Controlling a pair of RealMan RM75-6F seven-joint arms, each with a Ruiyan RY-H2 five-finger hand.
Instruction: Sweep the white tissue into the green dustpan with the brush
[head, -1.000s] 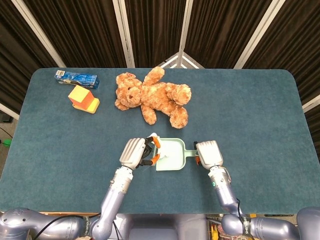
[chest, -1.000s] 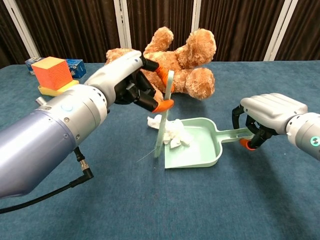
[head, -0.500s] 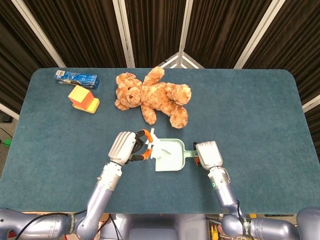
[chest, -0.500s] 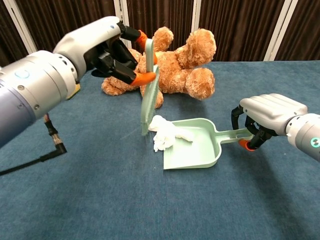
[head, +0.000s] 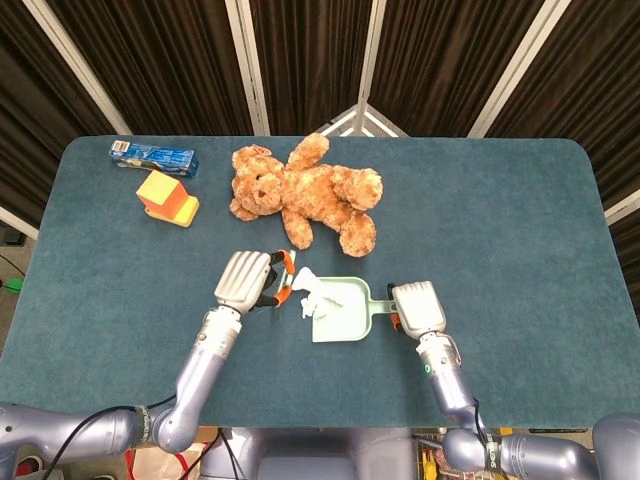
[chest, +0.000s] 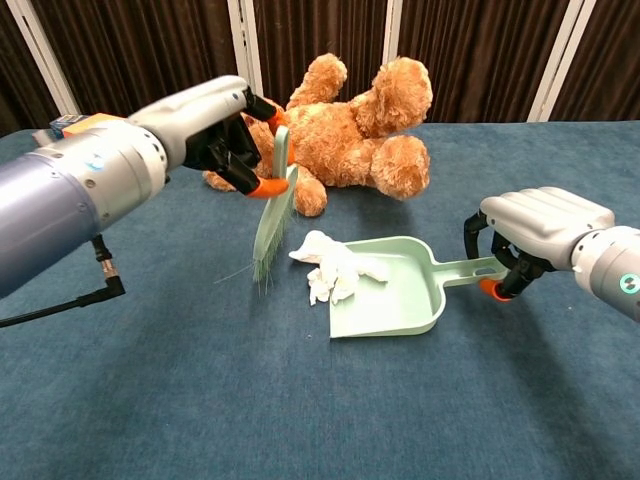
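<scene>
Left of the green dustpan (chest: 395, 300), our left hand (chest: 215, 135) grips the brush (chest: 270, 225); our right hand (chest: 535, 235) grasps the dustpan's handle; no writing is legible.

Dark curtains (head: 310, 50) behind teal table (head: 520, 250)

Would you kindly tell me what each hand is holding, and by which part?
The left hand grips the pale green brush by its upper handle; the right hand holds the green plastic dustpan by its handle's end.
</scene>
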